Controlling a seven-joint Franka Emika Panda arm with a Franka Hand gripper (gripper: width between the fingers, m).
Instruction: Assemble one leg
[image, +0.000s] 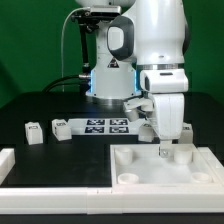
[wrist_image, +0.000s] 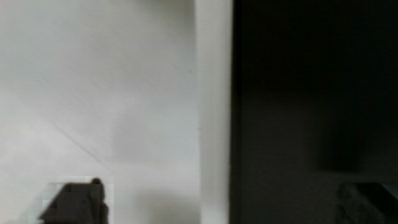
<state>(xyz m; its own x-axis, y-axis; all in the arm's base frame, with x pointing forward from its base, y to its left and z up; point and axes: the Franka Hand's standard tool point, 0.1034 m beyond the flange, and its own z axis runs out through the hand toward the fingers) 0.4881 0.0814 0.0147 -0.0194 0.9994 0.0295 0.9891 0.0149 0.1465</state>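
Note:
Two small white legs with marker tags lie on the dark table at the exterior view's left, one (image: 33, 131) further left and one (image: 62, 127) next to the marker board. The large white tray (image: 140, 172) lies in front. My gripper (image: 172, 150) hangs low over the tray's far edge, well to the right of both legs. In the wrist view my gripper (wrist_image: 217, 205) is open, its dark fingertips (wrist_image: 71, 203) wide apart with the tray's far wall between them. Below them is white tray surface (wrist_image: 107, 100) beside dark table (wrist_image: 311, 100).
The marker board (image: 105, 125) lies behind the tray, in front of the robot base. A white raised block (image: 10, 162) sits at the exterior view's front left. Another small white piece (image: 137, 108) shows beside the arm, unclear what it is.

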